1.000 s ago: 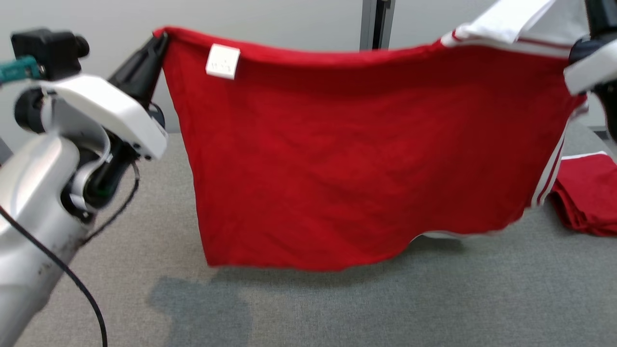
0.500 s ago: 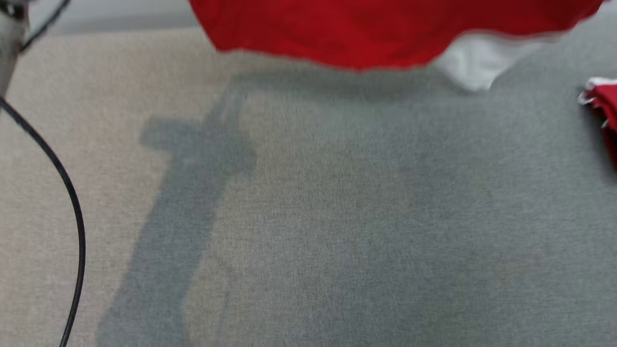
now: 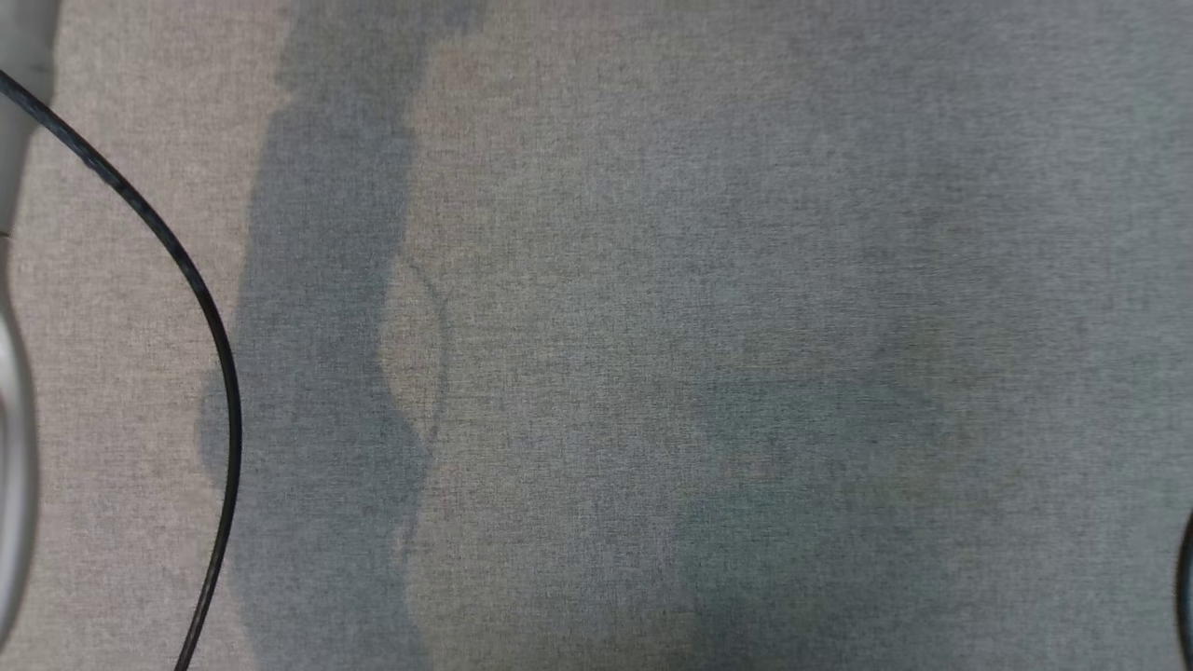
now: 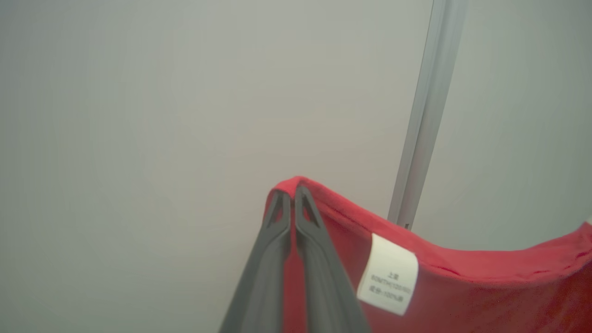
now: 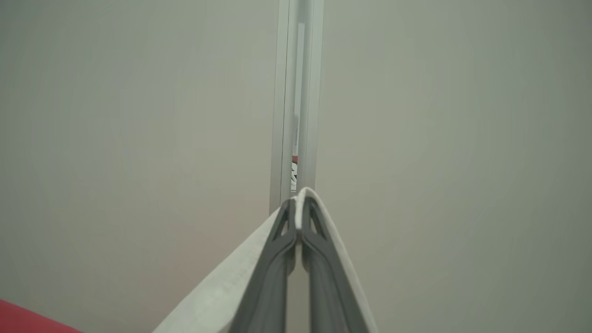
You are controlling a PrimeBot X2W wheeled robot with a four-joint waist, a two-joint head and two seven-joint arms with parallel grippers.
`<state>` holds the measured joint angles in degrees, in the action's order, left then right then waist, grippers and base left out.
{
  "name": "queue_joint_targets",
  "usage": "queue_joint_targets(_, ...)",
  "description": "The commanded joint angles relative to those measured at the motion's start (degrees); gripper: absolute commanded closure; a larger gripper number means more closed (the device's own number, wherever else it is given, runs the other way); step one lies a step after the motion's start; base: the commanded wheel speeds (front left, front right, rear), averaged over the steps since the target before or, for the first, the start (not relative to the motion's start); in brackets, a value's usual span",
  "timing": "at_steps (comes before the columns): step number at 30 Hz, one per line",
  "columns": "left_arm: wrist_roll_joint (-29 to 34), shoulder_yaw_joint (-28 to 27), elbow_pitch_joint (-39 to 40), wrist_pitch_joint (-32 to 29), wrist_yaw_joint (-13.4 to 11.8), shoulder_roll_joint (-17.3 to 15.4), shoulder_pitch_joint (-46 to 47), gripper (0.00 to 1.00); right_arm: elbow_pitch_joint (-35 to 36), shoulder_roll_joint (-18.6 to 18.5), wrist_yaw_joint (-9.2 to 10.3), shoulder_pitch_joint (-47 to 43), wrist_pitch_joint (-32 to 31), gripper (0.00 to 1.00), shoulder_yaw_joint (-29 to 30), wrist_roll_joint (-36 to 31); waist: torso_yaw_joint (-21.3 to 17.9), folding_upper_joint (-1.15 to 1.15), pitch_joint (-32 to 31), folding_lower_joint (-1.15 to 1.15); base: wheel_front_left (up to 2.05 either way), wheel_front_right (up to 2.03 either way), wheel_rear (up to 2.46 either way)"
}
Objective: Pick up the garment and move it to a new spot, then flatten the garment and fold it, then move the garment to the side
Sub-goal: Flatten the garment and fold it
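White care label [image 4: 387, 274] sewn just below the top hem of the red garment [image 4: 485, 291]: three short lines of small grey print, too blurred to read. Black marks on white inside the slot of the grey post [image 5: 283, 115], likewise illegible.

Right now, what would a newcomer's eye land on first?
The bright red fabric garment with its white care label, lower right in the left wrist view, its corner pinched in the shut left gripper. In the right wrist view the right gripper clamps a white fabric edge at bottom centre. The head view shows grey cloth tabletop with a thin black cable at left.
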<state>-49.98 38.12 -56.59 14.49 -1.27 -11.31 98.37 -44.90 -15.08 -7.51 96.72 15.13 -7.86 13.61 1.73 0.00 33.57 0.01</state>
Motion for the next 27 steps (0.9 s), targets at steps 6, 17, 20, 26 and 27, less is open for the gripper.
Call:
queue_joint_targets(6, 2.7, -0.6, -3.7, 0.7, 3.7, 1.7, -5.8, 1.0, -0.9, 1.1, 0.03, -9.1, 0.0, 1.0, -0.6, 2.7, 0.5, 0.0, 1.6, -0.01, 0.0, 0.0, 0.0)
queue_joint_targets(17, 5.9, -1.8, -9.1, 0.7, 6.8, 3.5, -20.7, 1.0, -4.1, -0.1, 0.03, -25.4, 0.0, 1.0, -5.1, 12.2, 0.9, 0.0, -4.9, -0.01, 0.0, 0.0, 0.0)
queue_joint_targets(20, 4.6, -1.7, -11.4, -0.1, 7.7, 4.2, -24.1, 1.0, -5.4, 0.2, 0.03, -28.7, 0.0, 1.0, -6.3, 14.8, 0.7, 0.0, -7.2, -0.01, 0.0, 0.0, 0.0)
queue_joint_targets(26, 3.1, 1.2, -14.0, -3.4, 8.8, 4.9, -32.9, 1.0, -12.0, -1.3, 0.03, -37.6, -1.3, 1.0, -13.6, 25.7, 0.9, 0.0, -14.1, -0.01, 0.0, 0.0, 0.0)
queue_joint_targets(27, 3.1, 1.9, -13.7, -3.8, 8.7, 5.1, -34.3, 1.0, -12.4, -1.6, 0.03, -38.9, -1.9, 1.0, -15.0, 27.0, 1.0, 0.0, -15.0, -0.01, 0.0, 0.0, 0.0)
